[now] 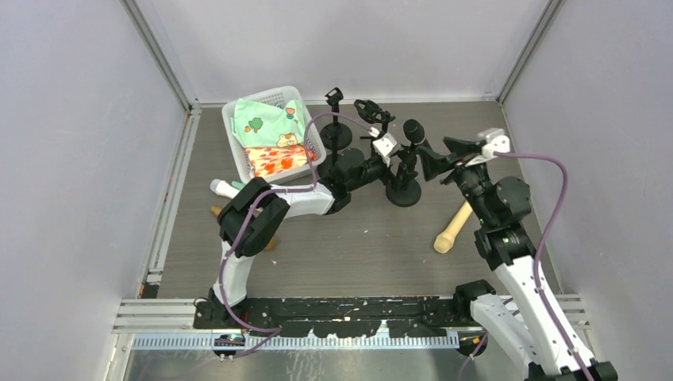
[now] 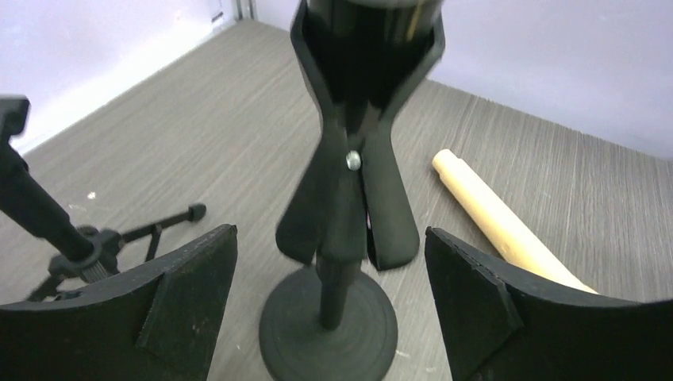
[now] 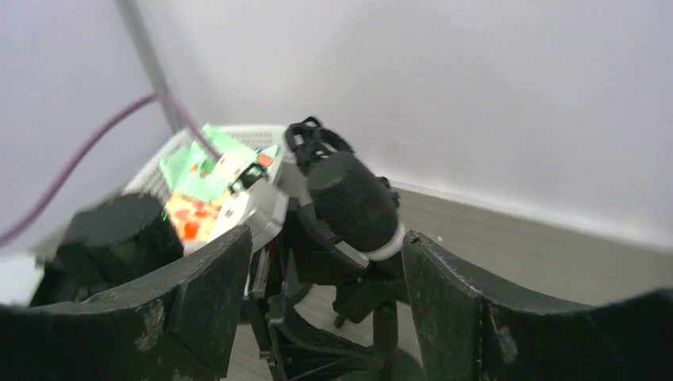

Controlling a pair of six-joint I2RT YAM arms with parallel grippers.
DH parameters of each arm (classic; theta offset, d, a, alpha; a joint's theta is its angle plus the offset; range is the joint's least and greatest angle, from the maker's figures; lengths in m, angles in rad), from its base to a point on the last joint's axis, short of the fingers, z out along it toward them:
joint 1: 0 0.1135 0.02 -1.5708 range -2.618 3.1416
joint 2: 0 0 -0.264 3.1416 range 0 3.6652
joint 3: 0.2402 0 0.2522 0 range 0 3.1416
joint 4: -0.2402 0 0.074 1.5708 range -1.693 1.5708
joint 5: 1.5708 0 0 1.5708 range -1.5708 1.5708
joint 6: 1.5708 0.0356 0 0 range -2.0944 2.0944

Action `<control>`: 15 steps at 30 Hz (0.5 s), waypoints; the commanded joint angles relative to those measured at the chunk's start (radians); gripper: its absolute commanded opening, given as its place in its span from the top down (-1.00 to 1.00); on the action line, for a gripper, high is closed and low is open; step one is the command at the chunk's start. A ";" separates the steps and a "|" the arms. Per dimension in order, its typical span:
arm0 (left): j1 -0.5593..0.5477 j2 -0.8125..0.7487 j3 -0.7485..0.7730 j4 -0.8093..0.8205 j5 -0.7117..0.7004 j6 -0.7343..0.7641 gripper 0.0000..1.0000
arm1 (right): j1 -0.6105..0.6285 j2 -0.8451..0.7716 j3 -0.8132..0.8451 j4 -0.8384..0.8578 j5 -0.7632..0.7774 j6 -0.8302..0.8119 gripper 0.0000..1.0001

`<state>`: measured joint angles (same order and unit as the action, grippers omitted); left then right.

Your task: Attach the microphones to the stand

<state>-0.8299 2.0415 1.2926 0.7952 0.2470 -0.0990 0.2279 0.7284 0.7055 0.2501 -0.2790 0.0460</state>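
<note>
your left claw (image 2: 329, 266) gapes wide around the stand clip (image 2: 349, 190), touching nothing. your right claw (image 3: 325, 254) is parted too, black microphone (image 3: 353, 202) centre frame between its fingers, ungripped.

Soft, even light from above fills the top view, leaving the pale walls (image 1: 71, 159) flat and only faint shadows on the grey desk (image 1: 357, 254). The left wrist view is sharp on the stand clip (image 2: 349, 159) and the desk grain, while its own end effector fingers (image 2: 182, 294) show as dark, detail-poor shapes along the bottom. The right wrist view is soft and smeared throughout, the black microphone (image 3: 353, 202) and basket (image 3: 198, 175) blurred, the wall behind washed bright
</note>
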 commanded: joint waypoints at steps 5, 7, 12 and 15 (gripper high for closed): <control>0.005 -0.184 -0.118 0.042 0.007 -0.054 -0.92 | 0.001 -0.025 0.111 -0.678 0.979 0.570 -0.43; 0.003 -0.220 -0.151 0.039 0.001 -0.071 -0.93 | 0.001 0.039 0.110 -0.745 1.038 0.602 -0.47; -0.001 -0.315 -0.220 -0.032 -0.031 -0.080 -0.95 | -0.001 0.191 0.138 -0.849 1.065 0.739 -0.54; -0.003 -0.380 -0.265 -0.085 -0.053 -0.086 -0.95 | -0.009 0.229 0.130 -0.863 1.030 0.782 -0.54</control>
<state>-0.8303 1.7515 1.0718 0.7616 0.2314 -0.1677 0.2260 0.9504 0.8097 -0.5198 0.6724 0.6895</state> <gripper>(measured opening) 0.975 0.767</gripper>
